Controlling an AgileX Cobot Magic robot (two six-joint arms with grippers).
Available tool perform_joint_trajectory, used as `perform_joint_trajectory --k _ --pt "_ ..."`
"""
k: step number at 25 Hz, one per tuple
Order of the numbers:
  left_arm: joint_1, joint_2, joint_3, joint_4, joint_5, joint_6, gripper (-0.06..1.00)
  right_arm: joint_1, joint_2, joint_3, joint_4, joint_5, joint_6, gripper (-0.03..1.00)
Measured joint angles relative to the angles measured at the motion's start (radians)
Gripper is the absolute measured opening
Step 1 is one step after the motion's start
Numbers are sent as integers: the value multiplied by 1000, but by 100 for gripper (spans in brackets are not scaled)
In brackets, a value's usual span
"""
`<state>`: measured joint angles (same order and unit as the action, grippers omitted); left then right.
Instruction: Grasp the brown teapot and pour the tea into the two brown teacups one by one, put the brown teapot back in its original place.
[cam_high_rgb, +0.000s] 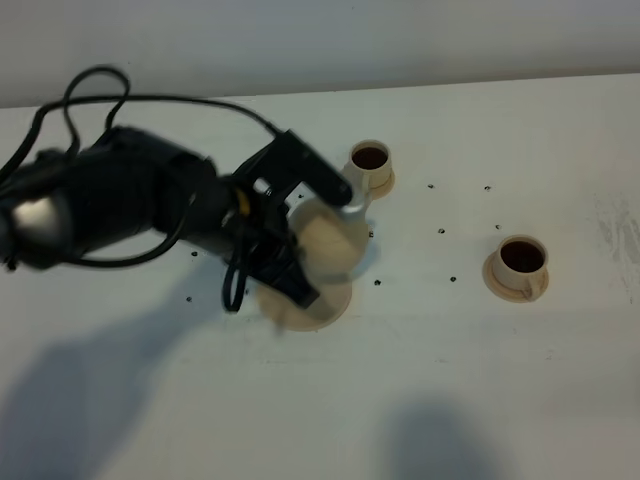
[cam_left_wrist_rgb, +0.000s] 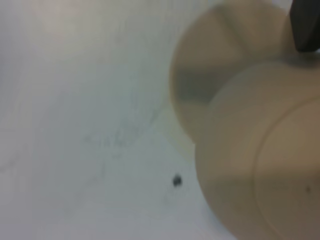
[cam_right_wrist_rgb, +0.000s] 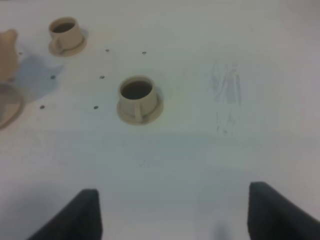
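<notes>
Left gripper (cam_high_rgb: 285, 235) is clamped on the brown teapot (cam_high_rgb: 330, 243), held over its saucer disc (cam_high_rgb: 330, 305), spout toward the far teacup (cam_high_rgb: 371, 165). Tipping too fast could splash past that small cup. Rightward, the second teacup (cam_high_rgb: 520, 264) waits; right gripper (cam_right_wrist_rgb: 175, 212) stands apart. The teapot's handle is hidden.

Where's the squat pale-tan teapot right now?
In the high view the squat pale-tan teapot is left of centre, held in the left gripper just above the flat round tan saucer disc, near the back teacup.
</notes>
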<state>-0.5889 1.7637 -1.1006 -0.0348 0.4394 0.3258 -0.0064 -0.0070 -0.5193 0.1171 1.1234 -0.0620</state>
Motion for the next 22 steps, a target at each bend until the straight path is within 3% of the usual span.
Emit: perform_joint_trajectory --k 22 --pt "52 26 148 -28 -66 -54 9 0 0 0 0 0 0 59"
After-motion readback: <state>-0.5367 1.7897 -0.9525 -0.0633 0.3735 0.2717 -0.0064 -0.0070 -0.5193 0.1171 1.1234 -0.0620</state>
